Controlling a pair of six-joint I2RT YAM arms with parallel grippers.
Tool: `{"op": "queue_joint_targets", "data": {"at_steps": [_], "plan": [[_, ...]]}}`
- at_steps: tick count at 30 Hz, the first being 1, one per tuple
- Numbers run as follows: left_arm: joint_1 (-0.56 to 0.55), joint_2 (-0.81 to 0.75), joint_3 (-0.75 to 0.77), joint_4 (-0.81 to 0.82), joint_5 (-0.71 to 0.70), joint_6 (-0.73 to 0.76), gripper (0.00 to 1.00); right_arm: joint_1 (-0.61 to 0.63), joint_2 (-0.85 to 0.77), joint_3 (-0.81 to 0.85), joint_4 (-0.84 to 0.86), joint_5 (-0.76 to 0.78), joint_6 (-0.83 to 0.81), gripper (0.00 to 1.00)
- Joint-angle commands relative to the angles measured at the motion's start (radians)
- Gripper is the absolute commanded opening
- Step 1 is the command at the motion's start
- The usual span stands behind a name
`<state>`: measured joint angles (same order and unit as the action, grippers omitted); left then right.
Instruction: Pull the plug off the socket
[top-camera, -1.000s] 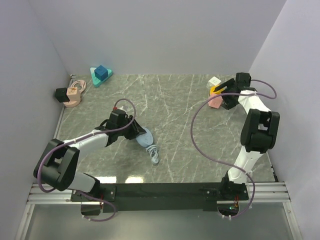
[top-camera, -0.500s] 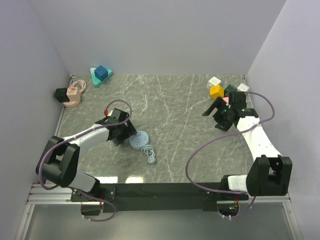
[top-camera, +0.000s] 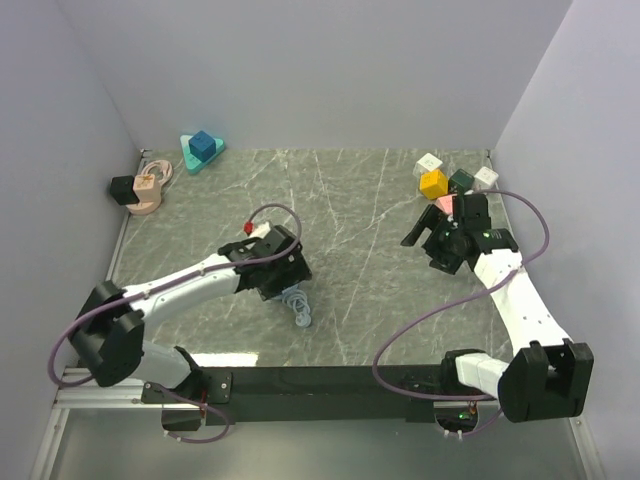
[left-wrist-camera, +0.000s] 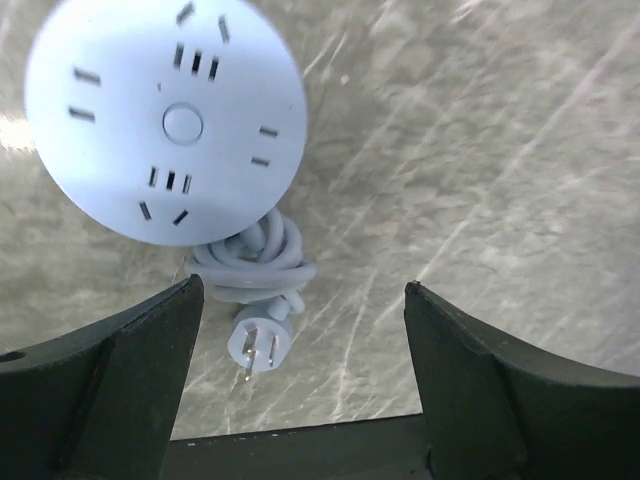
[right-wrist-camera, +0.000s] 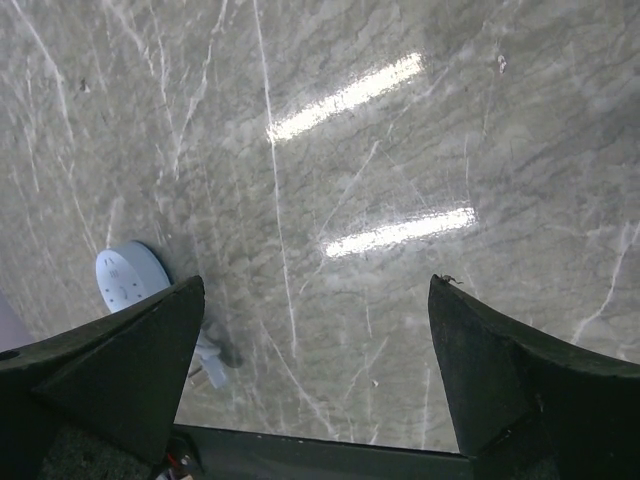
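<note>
The round pale blue socket (left-wrist-camera: 165, 115) lies flat on the marble table, its slots all empty. Its plug (left-wrist-camera: 255, 345) lies loose beside it with bare prongs showing, at the end of a coiled cable (left-wrist-camera: 250, 260). My left gripper (left-wrist-camera: 302, 288) hovers open above the plug and cable, holding nothing. In the top view the left gripper (top-camera: 280, 270) covers the socket, and only the cable (top-camera: 298, 305) peeks out. My right gripper (top-camera: 430, 240) hangs open and empty over the right part of the table. From there the socket (right-wrist-camera: 130, 280) shows far off to the left.
Several small cubes sit at the back right, among them a yellow one (top-camera: 433, 183) and a dark green one (top-camera: 461, 180). A teal triangle block with a blue cube (top-camera: 201, 151) and a pink piece beside a black block (top-camera: 140, 188) are at the back left. Walls enclose three sides.
My left gripper has opened and shifted toward the front of the table, now over the socket and cable. My right arm swung from the cubes at the back right toward the table's middle.
</note>
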<state>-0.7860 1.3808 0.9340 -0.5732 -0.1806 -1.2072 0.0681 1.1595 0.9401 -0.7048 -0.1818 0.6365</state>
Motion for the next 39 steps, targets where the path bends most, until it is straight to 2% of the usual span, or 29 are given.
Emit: {"op": "queue_joint_targets", "data": {"at_steps": [1, 4, 8, 11, 14, 15, 17, 18, 21, 25, 27, 32, 34, 36, 37, 39], "plan": [[-0.042, 0.082, 0.035, -0.076, -0.054, -0.124, 0.87, 0.006, -0.02, -0.026, -0.025, 0.001, -0.037, 0.99], [-0.082, 0.141, 0.09, -0.158, -0.117, -0.218, 0.87, 0.007, 0.005, -0.026, -0.03, -0.036, -0.066, 0.99], [-0.121, 0.223, 0.123, -0.154, -0.143, -0.239, 0.86, 0.007, -0.003, -0.03, -0.013, -0.053, -0.084, 0.99], [-0.119, 0.32, 0.153, -0.145, -0.146, -0.218, 0.79, 0.006, 0.012, -0.024, -0.01, -0.085, -0.084, 0.99], [-0.119, 0.394, 0.178, -0.14, -0.16, -0.195, 0.63, 0.006, 0.013, -0.011, -0.004, -0.122, -0.08, 0.99], [-0.119, 0.406, 0.184, -0.146, -0.164, -0.192, 0.53, 0.007, 0.008, -0.012, 0.001, -0.123, -0.08, 0.99], [-0.119, 0.42, 0.19, -0.166, -0.184, -0.193, 0.43, 0.009, 0.005, -0.014, 0.001, -0.131, -0.083, 0.99], [-0.119, 0.419, 0.187, -0.16, -0.186, -0.186, 0.3, 0.006, 0.006, -0.015, 0.004, -0.136, -0.081, 0.98], [-0.117, 0.397, 0.154, -0.068, -0.158, -0.117, 0.0, 0.006, 0.005, -0.021, 0.013, -0.136, -0.072, 0.98], [-0.122, 0.444, 0.193, 0.059, -0.068, 0.047, 0.01, 0.007, -0.024, -0.014, 0.008, -0.104, -0.055, 0.98], [-0.145, 0.483, 0.233, 0.146, 0.044, 0.162, 0.01, 0.001, -0.044, -0.006, 0.002, -0.07, -0.022, 0.98], [-0.255, 0.707, 0.521, 0.18, 0.189, 0.314, 0.01, -0.095, -0.161, 0.032, -0.056, 0.079, 0.067, 0.99], [-0.278, 0.817, 0.677, 0.18, 0.223, 0.334, 0.01, -0.105, -0.194, 0.095, -0.116, 0.164, 0.109, 0.99], [-0.303, 0.894, 0.79, 0.179, 0.281, 0.366, 0.01, -0.119, -0.218, 0.144, -0.14, 0.18, 0.153, 1.0], [-0.309, 0.931, 0.903, 0.168, 0.294, 0.376, 0.01, -0.122, -0.233, 0.164, -0.148, 0.214, 0.166, 1.0], [-0.318, 1.032, 1.001, 0.159, 0.347, 0.382, 0.0, -0.126, -0.235, 0.222, -0.189, 0.248, 0.195, 1.0]]}}
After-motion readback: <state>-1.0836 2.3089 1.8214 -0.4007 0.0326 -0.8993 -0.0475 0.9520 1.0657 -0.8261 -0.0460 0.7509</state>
